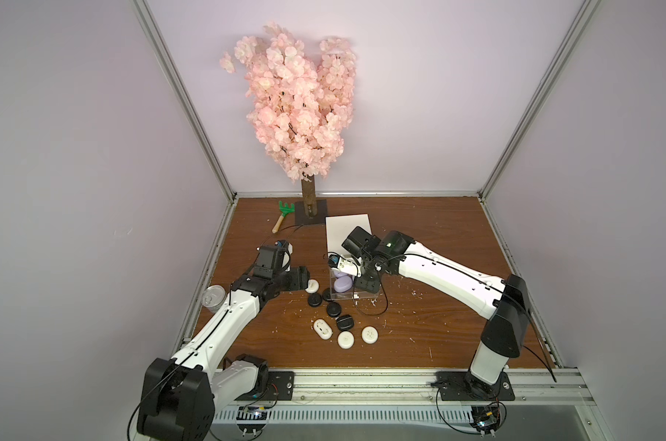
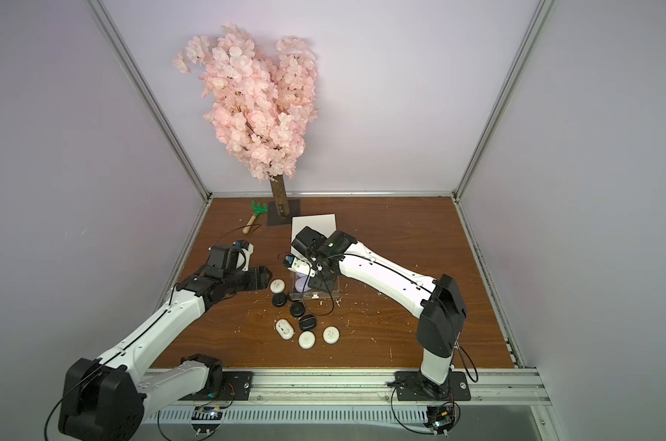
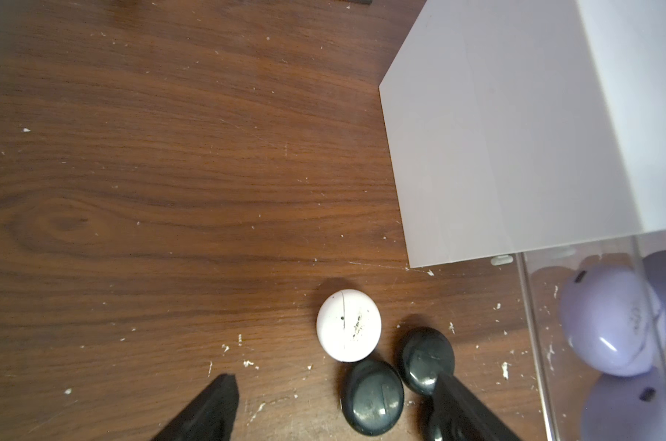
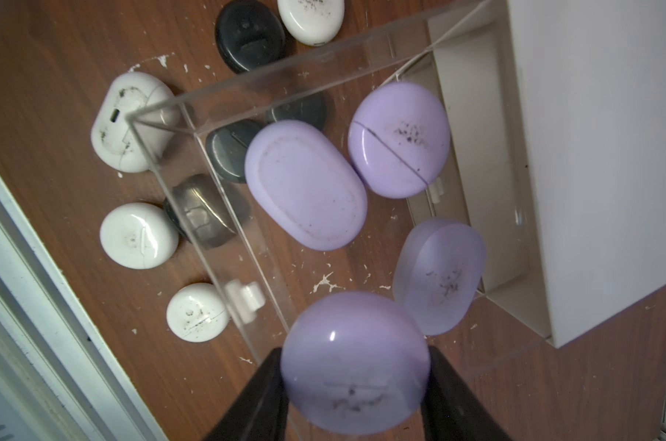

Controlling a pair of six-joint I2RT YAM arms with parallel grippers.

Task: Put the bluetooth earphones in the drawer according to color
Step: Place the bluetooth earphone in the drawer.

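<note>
The white cabinet point(image 1: 346, 225) stands mid-table with one clear drawer point(image 4: 247, 82) pulled out toward the front. Three lavender earphone cases point(image 4: 304, 191) point(image 4: 398, 139) point(image 4: 438, 275) lie inside it. My right gripper point(image 4: 356, 357) is shut on another lavender case point(image 4: 356, 382), just above the drawer's front corner. Several white cases point(image 1: 345, 339) and black cases point(image 1: 333, 309) lie on the table in front of the drawer. My left gripper point(image 3: 335, 382) is open, low over a white case point(image 3: 348, 324) and two black ones point(image 3: 373, 397) point(image 3: 425, 359), left of the drawer.
A pink blossom tree point(image 1: 297, 103) on a dark base stands at the back, with a green toy rake point(image 1: 283, 214) beside it. A silver tin can point(image 1: 213, 298) sits at the left table edge by my left arm. A black cable point(image 1: 381, 305) loops down in front of the drawer.
</note>
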